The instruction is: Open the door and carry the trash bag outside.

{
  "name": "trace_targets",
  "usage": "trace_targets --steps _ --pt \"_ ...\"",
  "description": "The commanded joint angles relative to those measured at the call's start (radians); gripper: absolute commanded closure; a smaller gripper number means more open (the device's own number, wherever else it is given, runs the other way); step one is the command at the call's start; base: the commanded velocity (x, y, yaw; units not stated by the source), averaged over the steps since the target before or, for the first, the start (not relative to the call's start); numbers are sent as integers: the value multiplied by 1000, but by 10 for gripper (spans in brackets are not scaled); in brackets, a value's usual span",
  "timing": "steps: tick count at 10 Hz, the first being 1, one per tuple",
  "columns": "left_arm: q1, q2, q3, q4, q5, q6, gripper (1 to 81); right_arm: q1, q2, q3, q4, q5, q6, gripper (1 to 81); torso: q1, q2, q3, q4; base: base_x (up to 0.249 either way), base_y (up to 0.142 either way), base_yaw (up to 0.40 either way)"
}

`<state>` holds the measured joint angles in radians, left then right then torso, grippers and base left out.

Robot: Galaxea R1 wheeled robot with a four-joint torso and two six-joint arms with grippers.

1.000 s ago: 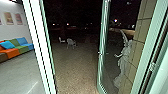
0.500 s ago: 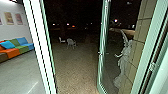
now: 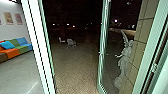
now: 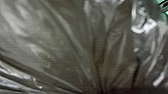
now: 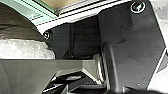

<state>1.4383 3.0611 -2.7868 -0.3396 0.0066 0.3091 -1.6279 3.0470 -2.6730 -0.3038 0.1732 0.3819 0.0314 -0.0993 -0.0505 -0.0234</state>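
The glass door [image 3: 101, 52] with its pale green frame stands open in the head view, swung outward to the right of the doorway. Wrinkled dark plastic of the trash bag [image 4: 62, 47] shows large in the left wrist view. Its folds draw together at my left gripper [image 4: 102, 90], which is shut on the bag. In the right wrist view, a dark rounded surface [image 5: 17, 27] looks like part of the bag, above pale crinkled material [image 5: 27, 48]. How my right gripper stands cannot be made out.
A pale door post [image 3: 41, 50] borders the doorway on the left, another frame [image 3: 150, 50] on the right. Outside lie paved ground [image 3: 75, 72], white chairs [image 3: 71, 43] and a winged statue [image 3: 123, 62] beside a tiled wall [image 3: 141, 42]. A coloured sofa [image 3: 15, 48] stands indoors.
The head view has shifted slightly, with the left post a little further left and the right frame a little further right. The door stands open as before.
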Motion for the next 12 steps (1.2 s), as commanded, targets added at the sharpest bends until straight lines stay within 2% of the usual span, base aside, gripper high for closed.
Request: trace_targets --steps 1,4,10,12 --pt "-68 4 1 2 56 1 811 62 3 15 203 -9 -179 10 0 0 0 0 66 0 0" --pt "-68 4 1 2 56 1 811 64 5 26 201 -32 -190 10 0 0 0 0 71 0 0" --pt "-68 4 3 2 56 1 811 64 12 21 201 -34 -190 10 0 0 0 0 80 0 0" --pt "-69 4 4 2 56 1 811 65 12 21 201 -34 -190 10 0 0 0 0 89 -71 0"
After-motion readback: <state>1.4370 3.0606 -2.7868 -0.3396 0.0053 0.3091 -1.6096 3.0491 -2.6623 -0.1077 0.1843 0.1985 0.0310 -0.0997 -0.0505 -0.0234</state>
